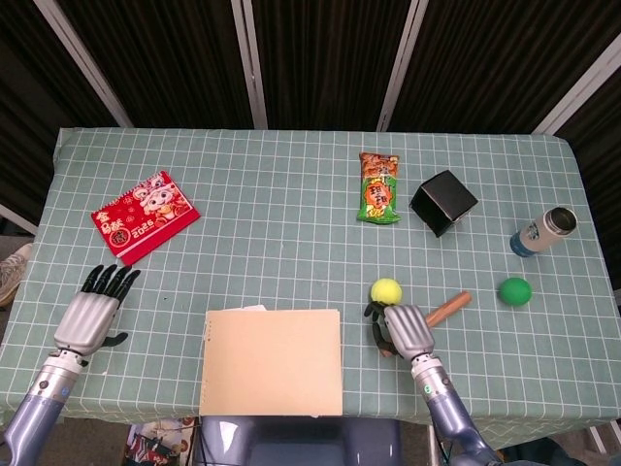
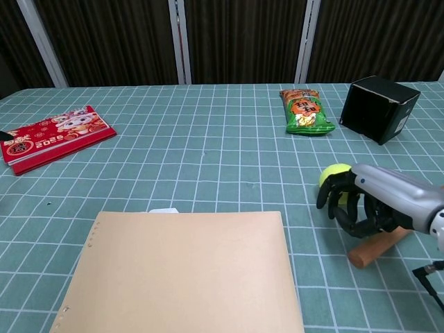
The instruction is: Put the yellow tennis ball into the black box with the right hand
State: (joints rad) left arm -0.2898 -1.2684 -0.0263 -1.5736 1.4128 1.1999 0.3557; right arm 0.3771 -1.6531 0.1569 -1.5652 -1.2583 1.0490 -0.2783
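The right robot hand (image 2: 364,205), fingers curled and apart, is reaching the yellow tennis ball (image 2: 334,174) without yet gripping it, near the surface's front edge.

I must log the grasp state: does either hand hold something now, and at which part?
Nothing is clearly held. The right hand curls at the near side of the yellow tennis ball, still on the table; the left hand is empty.
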